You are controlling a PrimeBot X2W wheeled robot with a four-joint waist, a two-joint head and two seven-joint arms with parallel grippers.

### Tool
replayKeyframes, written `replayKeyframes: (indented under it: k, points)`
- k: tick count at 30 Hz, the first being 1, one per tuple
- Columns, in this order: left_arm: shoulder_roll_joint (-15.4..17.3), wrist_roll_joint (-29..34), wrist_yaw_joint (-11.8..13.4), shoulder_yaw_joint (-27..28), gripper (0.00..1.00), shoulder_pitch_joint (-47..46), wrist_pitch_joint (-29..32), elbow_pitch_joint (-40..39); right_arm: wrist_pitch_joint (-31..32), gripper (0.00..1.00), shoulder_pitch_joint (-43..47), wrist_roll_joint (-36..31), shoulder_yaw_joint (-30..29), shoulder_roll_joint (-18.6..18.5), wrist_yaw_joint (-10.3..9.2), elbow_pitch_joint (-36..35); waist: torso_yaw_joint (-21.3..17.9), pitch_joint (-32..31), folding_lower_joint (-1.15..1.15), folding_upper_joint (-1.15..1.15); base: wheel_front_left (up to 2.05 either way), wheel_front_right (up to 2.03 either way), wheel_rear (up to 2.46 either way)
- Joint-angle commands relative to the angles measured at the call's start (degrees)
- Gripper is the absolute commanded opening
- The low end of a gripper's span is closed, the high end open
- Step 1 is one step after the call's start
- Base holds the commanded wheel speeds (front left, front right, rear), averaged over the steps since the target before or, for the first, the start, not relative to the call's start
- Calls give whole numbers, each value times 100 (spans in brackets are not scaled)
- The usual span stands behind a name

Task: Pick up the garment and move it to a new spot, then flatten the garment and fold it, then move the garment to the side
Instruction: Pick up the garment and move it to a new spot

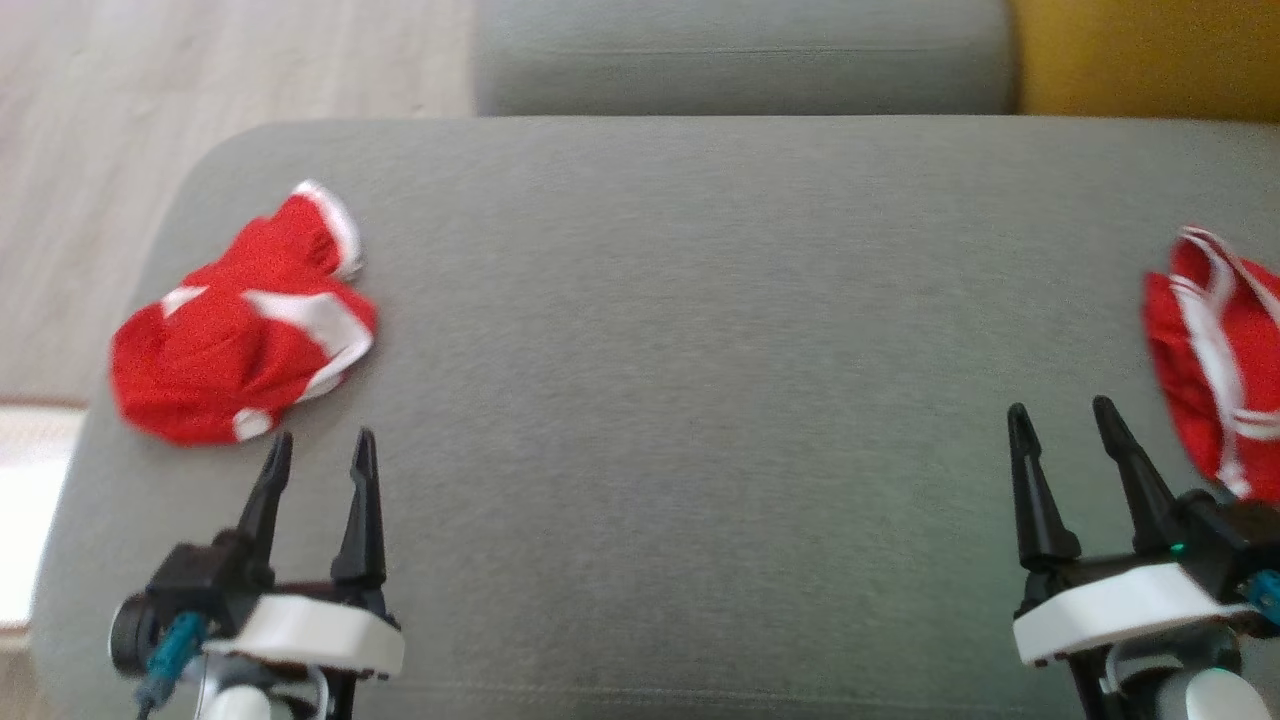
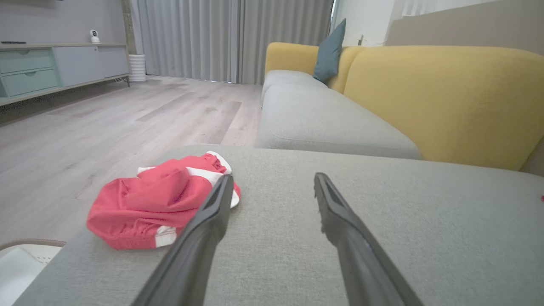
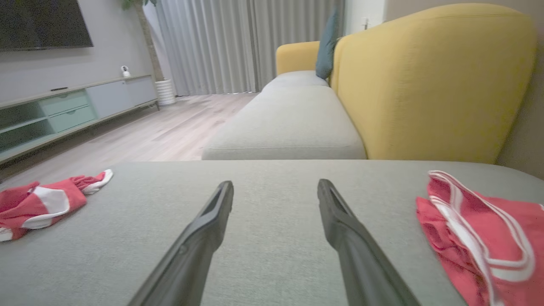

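A crumpled red garment with white trim (image 1: 245,325) lies on the left part of the grey cushion (image 1: 700,330); it also appears in the left wrist view (image 2: 157,206) and the right wrist view (image 3: 42,204). A second red garment with white stripes (image 1: 1215,360) lies at the cushion's right edge (image 3: 480,238). My left gripper (image 1: 320,450) hovers open just in front of the left garment, nothing between its fingers (image 2: 212,212). My right gripper (image 1: 1060,420) stands open just left of the right garment, with nothing between its fingers.
Behind the cushion runs a grey sofa seat (image 1: 740,55) with a yellow backrest (image 1: 1150,55) and a teal pillow (image 2: 329,51). Wood floor (image 1: 100,150) lies off the cushion's left edge, with a white basket (image 2: 21,265) at the near left corner. A low cabinet (image 2: 51,70) stands by the far wall.
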Motion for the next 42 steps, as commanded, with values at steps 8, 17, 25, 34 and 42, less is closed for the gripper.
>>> replayKeyframes:
  k: [8,17,25,34,42]
  points:
    - [-51,53,-39,351,100,-558,-30,-272,200,100,-319,-96,328,-30,-4,-453,1207,95,0,0,0,0,0]
    - [-107,189,-124,505,100,-610,-30,-331,379,100,-427,-165,426,-30,-4,-583,1874,175,0,0,0,0,0]
    - [-165,235,-227,623,100,-716,-30,-341,452,100,-518,-252,411,-30,-4,-674,2024,369,0,0,0,0,0]
    - [-234,176,-217,750,100,-958,-30,-364,576,100,-702,-340,433,-39,-4,-824,1821,901,0,0,0,0,0]
    - [-267,-143,-350,624,100,-2146,-30,427,805,100,-1109,-533,242,-108,-4,-1259,1586,2130,0,0,0,0,0]
